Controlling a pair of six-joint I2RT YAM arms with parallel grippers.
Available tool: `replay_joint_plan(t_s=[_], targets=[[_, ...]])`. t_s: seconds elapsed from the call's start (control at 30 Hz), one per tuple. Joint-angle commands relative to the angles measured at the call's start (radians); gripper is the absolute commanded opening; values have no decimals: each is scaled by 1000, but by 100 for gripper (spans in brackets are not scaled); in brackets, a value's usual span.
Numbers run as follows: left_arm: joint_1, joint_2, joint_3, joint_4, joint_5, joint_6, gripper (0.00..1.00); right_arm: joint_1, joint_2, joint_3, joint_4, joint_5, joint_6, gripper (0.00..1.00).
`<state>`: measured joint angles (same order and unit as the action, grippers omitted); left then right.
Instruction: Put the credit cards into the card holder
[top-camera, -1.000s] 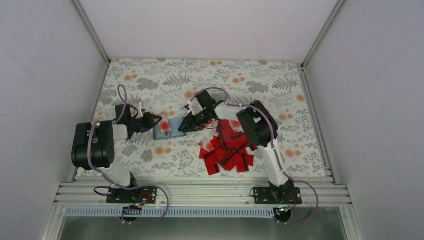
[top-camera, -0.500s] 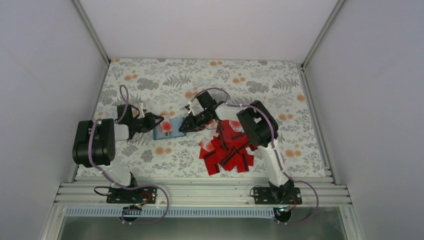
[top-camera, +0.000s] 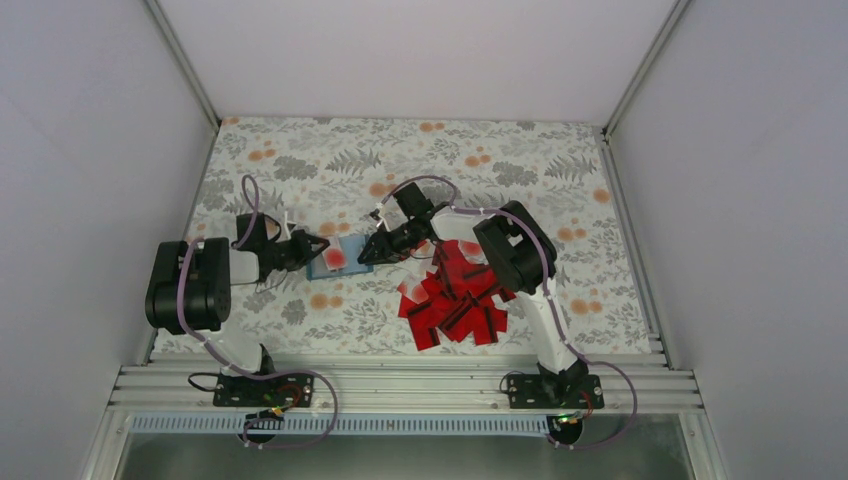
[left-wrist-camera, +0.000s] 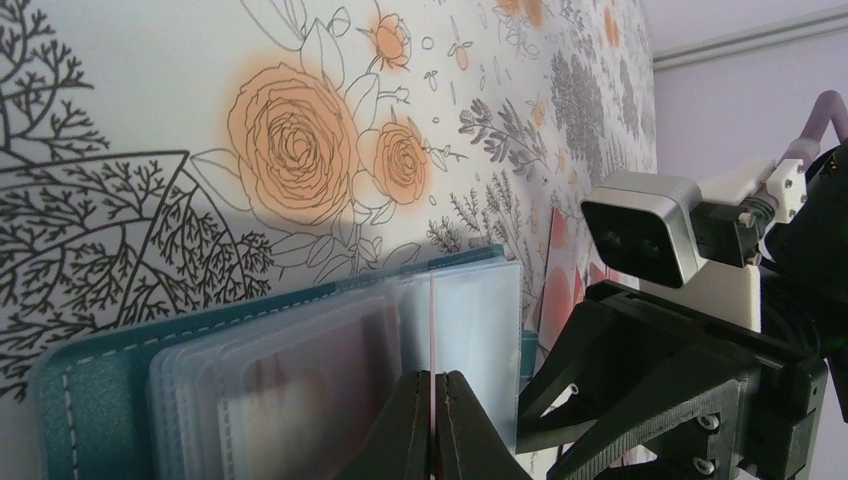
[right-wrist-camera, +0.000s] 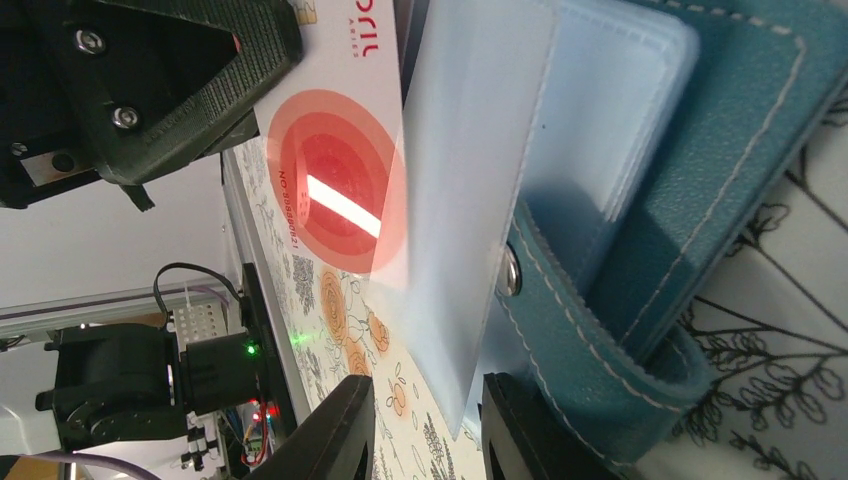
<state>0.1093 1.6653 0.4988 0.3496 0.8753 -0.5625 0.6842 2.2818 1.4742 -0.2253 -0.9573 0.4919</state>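
Pinching a white card (right-wrist-camera: 335, 170) with a red spot, the left tool (left-wrist-camera: 433, 385) has its fingers pressed together on the card's thin edge, which shows as a pink line between them in the left wrist view. The card stands tilted over the open holder (right-wrist-camera: 700, 130), and one side of its red spot is overlapped by a clear pocket (right-wrist-camera: 470, 180). Whether the card is inside that pocket or only against it is unclear.

The teal holder lies on the flowered bench (top-camera: 400, 160), left of centre, between the two tools, with its clear pockets fanned up and its snap (right-wrist-camera: 512, 272) facing the right wrist camera.

The right tool (right-wrist-camera: 428, 400) sits at the holder's right end, fingers partly spread. The low corner of the clear pocket hangs in the gap between them, and whether either finger touches it is unclear.

A pile of red cards (top-camera: 455, 300), some with black stripes, lies on the bench to the right of the holder, partly under the right arm
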Motion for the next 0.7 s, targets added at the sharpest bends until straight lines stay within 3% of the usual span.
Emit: replay_joint_plan(t_s=[0.0, 0.67], targets=[[-3, 9, -4, -29, 1, 22, 2, -5, 29, -38, -75, 81, -19, 29], [-26, 71, 81, -171, 1, 69, 2, -5, 24, -44, -74, 84, -19, 28]])
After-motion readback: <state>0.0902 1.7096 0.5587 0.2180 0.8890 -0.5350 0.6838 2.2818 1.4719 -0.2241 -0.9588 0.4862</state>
